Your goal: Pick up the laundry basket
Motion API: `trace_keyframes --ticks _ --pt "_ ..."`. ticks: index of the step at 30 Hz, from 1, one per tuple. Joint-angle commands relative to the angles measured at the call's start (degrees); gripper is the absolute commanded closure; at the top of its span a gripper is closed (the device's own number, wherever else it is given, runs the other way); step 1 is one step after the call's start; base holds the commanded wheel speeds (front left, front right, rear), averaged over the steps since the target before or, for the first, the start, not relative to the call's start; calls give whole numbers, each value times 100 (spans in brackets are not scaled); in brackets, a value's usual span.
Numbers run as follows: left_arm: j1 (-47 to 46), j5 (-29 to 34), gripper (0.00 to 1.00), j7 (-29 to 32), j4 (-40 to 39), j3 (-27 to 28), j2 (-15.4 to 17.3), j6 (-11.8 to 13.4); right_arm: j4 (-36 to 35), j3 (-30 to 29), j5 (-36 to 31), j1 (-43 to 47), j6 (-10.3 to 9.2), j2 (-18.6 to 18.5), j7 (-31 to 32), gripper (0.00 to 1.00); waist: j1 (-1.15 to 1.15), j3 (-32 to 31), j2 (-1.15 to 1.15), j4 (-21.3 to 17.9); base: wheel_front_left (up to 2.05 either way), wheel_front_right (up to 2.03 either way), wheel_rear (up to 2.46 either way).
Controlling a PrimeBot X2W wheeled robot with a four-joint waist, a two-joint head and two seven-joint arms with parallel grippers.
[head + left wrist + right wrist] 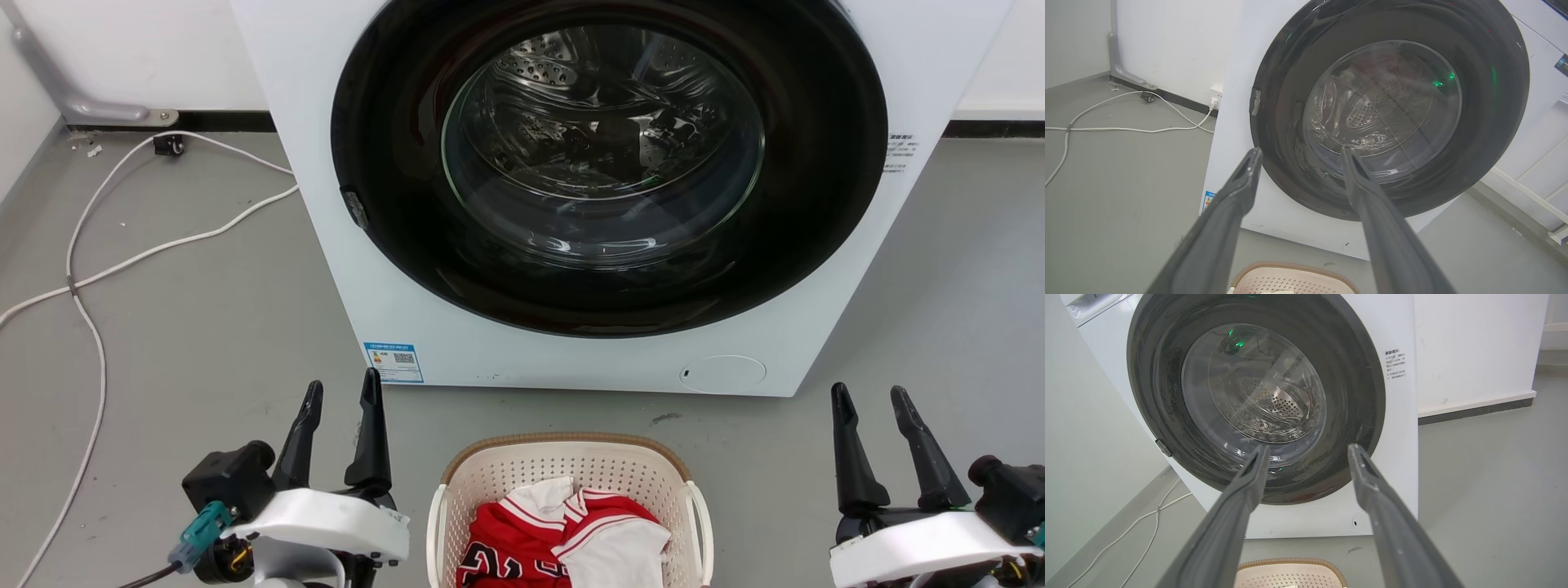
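Laundry basket (506,482) is in neither of my grippers. My left gripper (343,380) has its jaws spread wide with nothing between them, and my right gripper (868,389) is the same, parted and empty. Both point their fingers toward the washing machine (343,245). Between the two grippers, touching neither, the laundry basket sits on the grey floor (204,343) just in front of the machine's round glass door, holding red and white clothing (531,547). A white cable (90,269) trails over the floor on my left, well apart from it.

Before washing machine (531,363): laundry basket (563,469), between left gripper (343,380) and right gripper (869,390); clothes (563,531) inside.
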Motion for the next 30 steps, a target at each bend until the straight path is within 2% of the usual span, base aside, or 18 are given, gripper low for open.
trace_keyframes --ticks 1,30 --pt "10 165 0 -55 -86 -18 14 36 -92 11 -157 43 0 -19 -60 0 -1 2 0 -2 0 0 0" --pt "128 1588 0 -421 -122 -249 16 214 -204 51 -1539 261 -1 -21 -423 0 -1 39 0 12 0 0 0"
